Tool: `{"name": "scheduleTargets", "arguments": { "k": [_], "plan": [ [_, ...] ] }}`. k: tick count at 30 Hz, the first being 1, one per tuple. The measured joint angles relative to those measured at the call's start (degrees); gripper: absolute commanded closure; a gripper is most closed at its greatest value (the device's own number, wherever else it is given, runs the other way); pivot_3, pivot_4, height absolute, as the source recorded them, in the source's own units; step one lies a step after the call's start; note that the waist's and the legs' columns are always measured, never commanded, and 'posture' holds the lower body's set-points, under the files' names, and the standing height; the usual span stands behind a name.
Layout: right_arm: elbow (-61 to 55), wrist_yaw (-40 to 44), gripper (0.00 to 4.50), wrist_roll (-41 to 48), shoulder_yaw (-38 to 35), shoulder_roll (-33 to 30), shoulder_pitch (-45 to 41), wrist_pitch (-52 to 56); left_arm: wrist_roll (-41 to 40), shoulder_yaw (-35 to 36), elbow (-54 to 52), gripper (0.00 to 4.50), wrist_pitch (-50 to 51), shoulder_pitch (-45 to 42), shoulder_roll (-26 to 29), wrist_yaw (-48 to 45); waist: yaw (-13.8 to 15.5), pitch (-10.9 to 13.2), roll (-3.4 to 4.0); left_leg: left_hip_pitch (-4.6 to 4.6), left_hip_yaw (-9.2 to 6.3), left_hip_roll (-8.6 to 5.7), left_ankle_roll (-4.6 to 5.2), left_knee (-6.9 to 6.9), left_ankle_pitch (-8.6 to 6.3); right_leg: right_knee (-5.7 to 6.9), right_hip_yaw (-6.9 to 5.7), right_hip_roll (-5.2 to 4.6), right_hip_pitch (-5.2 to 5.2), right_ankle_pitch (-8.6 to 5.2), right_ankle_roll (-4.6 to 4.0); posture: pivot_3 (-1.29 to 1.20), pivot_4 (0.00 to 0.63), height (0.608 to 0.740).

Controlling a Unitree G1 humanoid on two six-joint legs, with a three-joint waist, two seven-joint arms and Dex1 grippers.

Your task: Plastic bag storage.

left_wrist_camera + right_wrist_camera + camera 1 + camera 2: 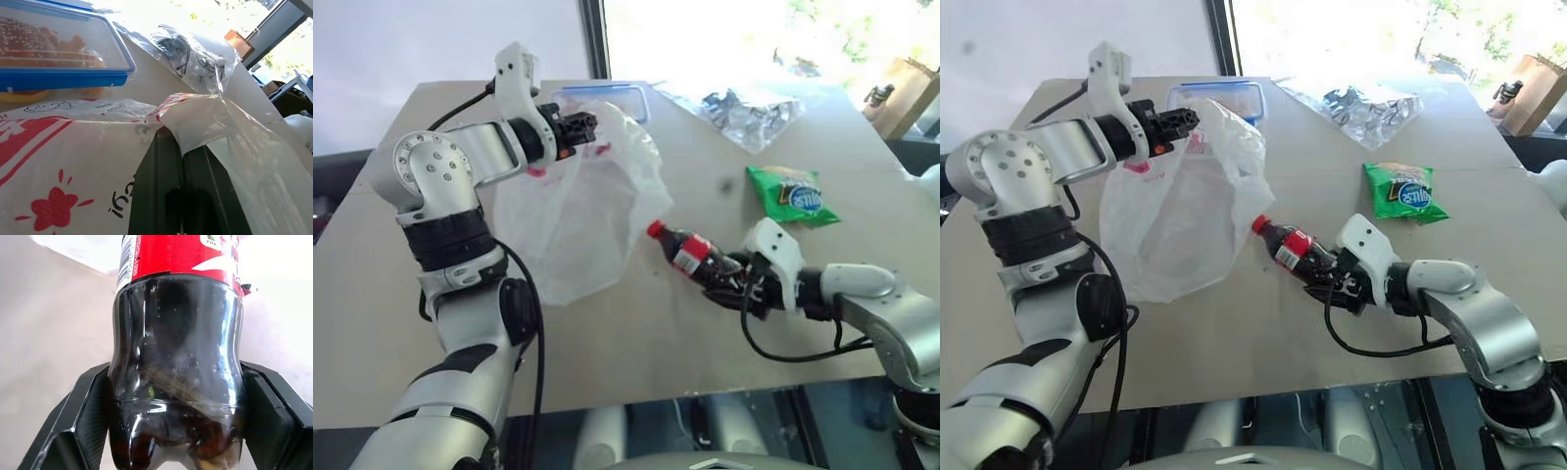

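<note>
On the cola bottle, only "FIFA" can be read on the red label; its base is clamped by the right gripper. The plastic bag, printed with red flowers and partly readable "good", is pinched by the closed left gripper above the table, beside the lunchbox. The green packet's brand stays illegible.

Both eye views look forward and down from the head over the pale wooden bench. Each wrist view sits very close: left against the thin white red-printed plastic bag, right against the dark red-labelled cola bottle, which the eye views share.
</note>
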Motion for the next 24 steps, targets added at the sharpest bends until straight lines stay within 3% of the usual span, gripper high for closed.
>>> {"name": "scheduleTargets", "arguments": {
  "k": [4,9,17,24],
  "plan": [
    [-2.4,-3.2,1.42,5.9,-0.8,5.5,-1.3,5.5,-0.1,0.0,0.5,4.50,0.0,-0.8,-0.8,-0.1,0.0,0.0,0.00,-0.01,-0.01,-0.01,0.00,0.01,0.00,0.01,0.04,-0.01,0.00,0.00,0.00,0.00,0.150,0.740],
    [2.2,-7.7,1.42,6.5,2.9,8.7,-8.4,6.3,-0.6,-1.7,0.4,4.50,0.4,-1.1,-0.9,-1.4,-0.1,0.0,0.02,0.02,0.01,-0.01,0.00,0.02,0.01,0.09,0.03,0.00,-0.03,0.00,-0.01,0.00,0.150,0.740],
    [27.0,-16.0,1.42,-0.5,11.3,18.7,-18.6,-1.8,-5.2,-1.4,-5.5,4.50,6.2,-0.9,0.0,-4.4,-0.3,0.0,0.03,-0.33,0.00,0.00,-0.03,0.04,0.03,0.25,0.21,0.01,-0.52,0.01,-0.01,0.00,0.150,0.740],
    [66.5,-22.6,1.42,-9.1,11.4,35.9,-38.5,-22.9,-9.5,2.3,-10.9,4.50,12.1,2.4,-2.2,-3.3,-1.5,0.0,0.07,-0.98,-0.02,0.03,-0.48,0.07,0.32,0.45,0.15,0.04,-1.18,0.04,-0.03,0.00,0.150,0.740]
  ]
}}
